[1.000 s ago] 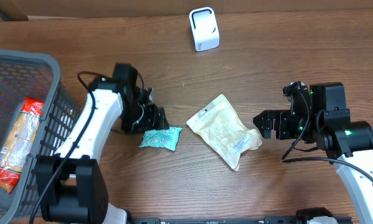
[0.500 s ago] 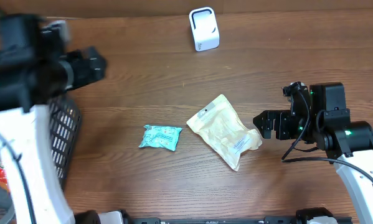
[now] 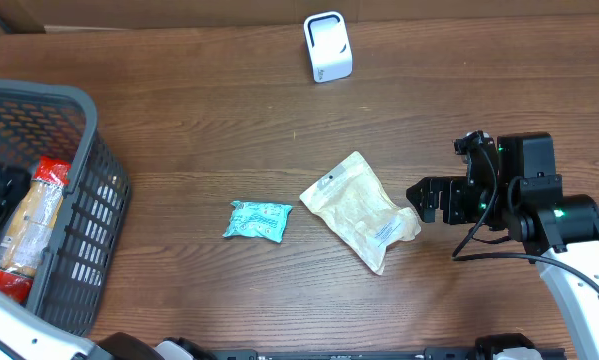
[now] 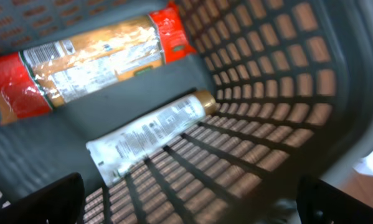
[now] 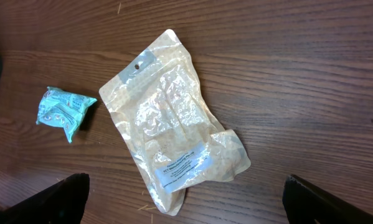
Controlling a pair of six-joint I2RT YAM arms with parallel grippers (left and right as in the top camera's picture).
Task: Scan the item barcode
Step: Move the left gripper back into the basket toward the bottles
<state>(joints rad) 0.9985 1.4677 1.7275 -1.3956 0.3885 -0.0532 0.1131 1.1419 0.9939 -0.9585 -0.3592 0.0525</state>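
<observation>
Beige pouch [image 3: 361, 210] lies flat mid-table, skewed, with the hang hole at its far-left end, clear wrinkly plastic and a white printed label [image 5: 183, 165] near the crumpled near end; the print is too small to read. Small teal packet [image 3: 258, 221] sits just left of it, apart and not touching. White scanner [image 3: 328, 47] stands upright near the far edge, well apart from both. Right gripper [image 3: 424, 200] is well above the table, to the right of the pouch, fingers spread wide, nothing pinched; it does not touch the pouch. Left gripper [image 4: 191, 186] hangs over the grey mesh basket [image 3: 39, 92] at the left edge, fingers spread wide too, nothing held. On the basket floor below it, a red-and-orange packet [image 4: 93, 59] and a white tube [image 4: 146, 137] with a gold cap lie side by side. The surface is a dark brown wood-grain table [image 3: 179, 130], with a brown cardboard wall [image 3: 179, 12] along the far side. A wide stretch of wood runs between pouch and scanner, and more between the teal packet and the basket. The right arm's body fills the right front corner.
</observation>
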